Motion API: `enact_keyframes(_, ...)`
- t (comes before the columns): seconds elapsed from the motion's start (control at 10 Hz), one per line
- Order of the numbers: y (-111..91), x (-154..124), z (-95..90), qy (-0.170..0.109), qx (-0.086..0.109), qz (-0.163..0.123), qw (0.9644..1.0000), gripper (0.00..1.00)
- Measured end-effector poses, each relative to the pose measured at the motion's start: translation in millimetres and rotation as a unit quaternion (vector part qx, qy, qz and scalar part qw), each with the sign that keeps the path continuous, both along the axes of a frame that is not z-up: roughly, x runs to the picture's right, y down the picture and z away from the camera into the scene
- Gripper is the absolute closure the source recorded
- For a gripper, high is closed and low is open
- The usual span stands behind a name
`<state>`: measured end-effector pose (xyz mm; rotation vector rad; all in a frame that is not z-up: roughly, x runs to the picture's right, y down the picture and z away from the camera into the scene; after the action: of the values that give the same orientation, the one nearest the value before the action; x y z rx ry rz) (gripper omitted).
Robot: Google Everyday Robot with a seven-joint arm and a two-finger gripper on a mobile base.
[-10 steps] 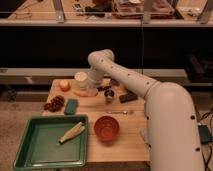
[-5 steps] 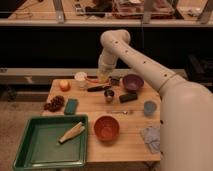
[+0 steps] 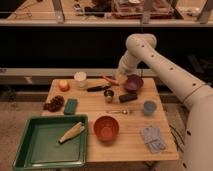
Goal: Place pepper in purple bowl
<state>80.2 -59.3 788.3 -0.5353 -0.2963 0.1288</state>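
The pepper (image 3: 110,79) is a small orange-red tapered piece at the back of the wooden table (image 3: 130,145). It sticks out to the left from my gripper (image 3: 120,78), which is shut on it. The gripper hangs from the white arm (image 3: 150,52) that reaches in from the right. It is just left of the dark purple bowl (image 3: 133,83), near the bowl's left rim. The bowl stands at the back right of the table, and I can see inside it.
A metal cup (image 3: 108,94), black tool (image 3: 97,88) and dark block (image 3: 127,97) lie near the bowl. A red-orange bowl (image 3: 106,127), green tray (image 3: 30,150) with a corn cob (image 3: 71,132), orange fruit (image 3: 63,85), white cup (image 3: 80,77) and blue cup (image 3: 149,107) also stand here.
My gripper has moved right along the back of the table, from near the white cup to beside the purple bowl. The pepper has moved with it.
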Motion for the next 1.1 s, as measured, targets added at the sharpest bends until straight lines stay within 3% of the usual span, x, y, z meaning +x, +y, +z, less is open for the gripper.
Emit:
enact_keyframes(0.3,0,2,0.5,0.005,0.002,0.0,1.0,1.0)
enact_keyframes(0.4,-2,3,1.8,0.02,0.011,-0.003,0.9997,1.0)
enact_keyframes(0.6,-12,18,-0.6,0.065,0.049,0.0,0.9967,1.0)
enact_keyframes(0.8,-26,63,-4.8,0.11,0.106,0.008,0.9883,1.0)
enact_keyframes(1.1,-37,98,-7.9,0.157,0.156,0.002,0.9752,1.0)
